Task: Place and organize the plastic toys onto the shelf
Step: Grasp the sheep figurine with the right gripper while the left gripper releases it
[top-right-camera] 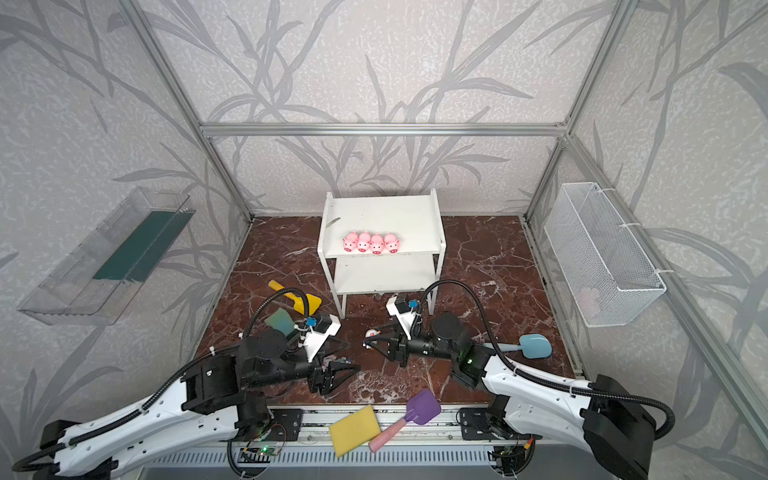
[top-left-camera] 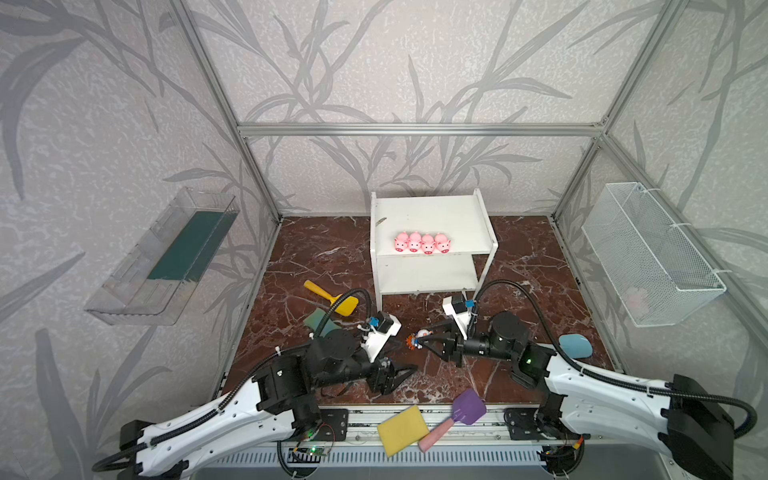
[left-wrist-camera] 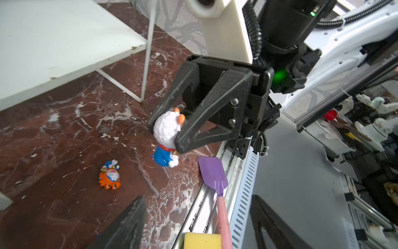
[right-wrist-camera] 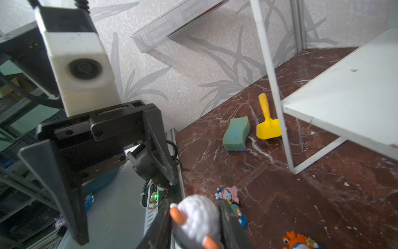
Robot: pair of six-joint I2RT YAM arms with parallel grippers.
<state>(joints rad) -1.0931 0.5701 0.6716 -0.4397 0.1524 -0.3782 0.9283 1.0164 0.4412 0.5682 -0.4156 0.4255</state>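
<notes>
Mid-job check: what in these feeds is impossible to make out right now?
Teal figurine: right wrist view, partly behind the right end effector.
Orange figurine: right wrist view, cut by the bottom edge.
Pale thing in the basket: both top views, blurred by mesh; unidentifiable.
Shelf: both top views, top board hides the lower board's back.

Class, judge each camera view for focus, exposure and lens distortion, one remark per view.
Both top views: wide lens splays the frame posts; the shelf top board is washed out. Left wrist view: white-blue figurine sharp, left arm's fingers at the edge blurred. Right wrist view: that figurine, close up, is soft; the green sponge is crisp.
</notes>
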